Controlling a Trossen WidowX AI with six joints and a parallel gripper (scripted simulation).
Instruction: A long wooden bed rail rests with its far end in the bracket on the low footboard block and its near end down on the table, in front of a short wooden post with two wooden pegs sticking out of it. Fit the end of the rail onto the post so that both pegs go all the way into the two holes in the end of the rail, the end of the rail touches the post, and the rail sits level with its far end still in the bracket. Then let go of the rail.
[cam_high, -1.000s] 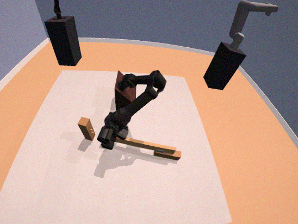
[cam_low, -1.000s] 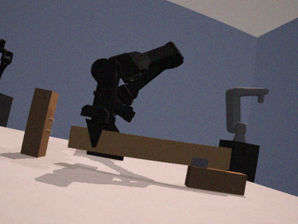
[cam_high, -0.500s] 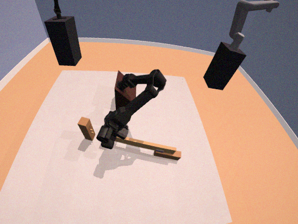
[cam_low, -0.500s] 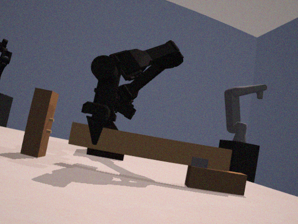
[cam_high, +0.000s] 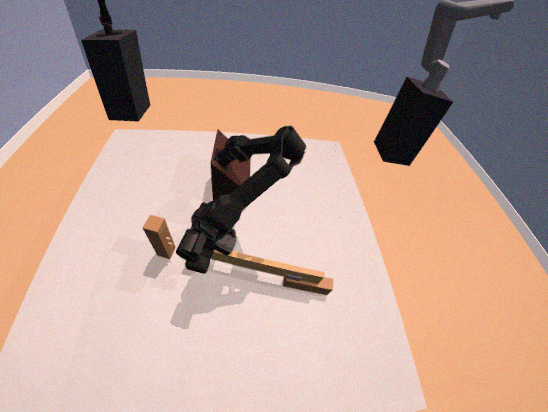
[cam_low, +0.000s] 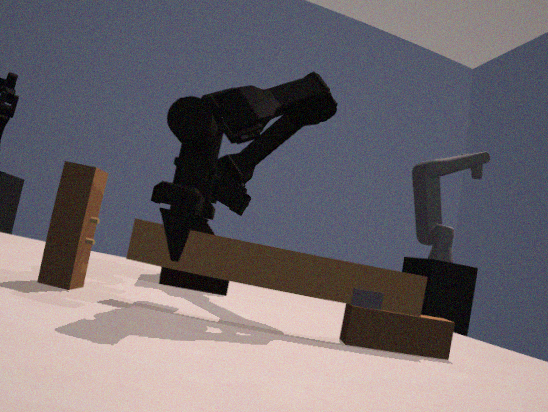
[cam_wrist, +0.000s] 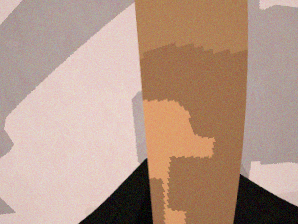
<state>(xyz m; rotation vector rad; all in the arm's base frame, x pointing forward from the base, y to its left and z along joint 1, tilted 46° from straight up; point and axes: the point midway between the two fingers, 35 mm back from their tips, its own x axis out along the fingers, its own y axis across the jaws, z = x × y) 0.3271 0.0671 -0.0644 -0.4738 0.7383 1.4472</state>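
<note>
In the top view, a long, light-brown wooden bed rail (cam_high: 270, 265) (cam_low: 280, 265) (cam_wrist: 195, 75) runs from beneath the black fingers (cam_high: 197, 262) (cam_low: 176, 250) to a low brown wooden footboard block (cam_high: 312, 286) (cam_low: 397, 331). A short, upright wooden post (cam_high: 160, 237) (cam_low: 72, 225) stands apart from the rail's near end, two small yellowish wooden pegs (cam_high: 169, 241) (cam_low: 92, 231) sticking out of the side that faces it.

In the exterior view, the fingers pinch the rail close to its near end, which is held up off the white table (cam_high: 300, 340) (cam_low: 250, 370) (cam_wrist: 70, 135). A gap separates that end from the pegs. The far end sits at the grey bracket (cam_low: 367, 299) on the block.

In the wrist view, the rail passes between the dark fingers, one showing on either side, with patches of shadow across its top edge.
</note>
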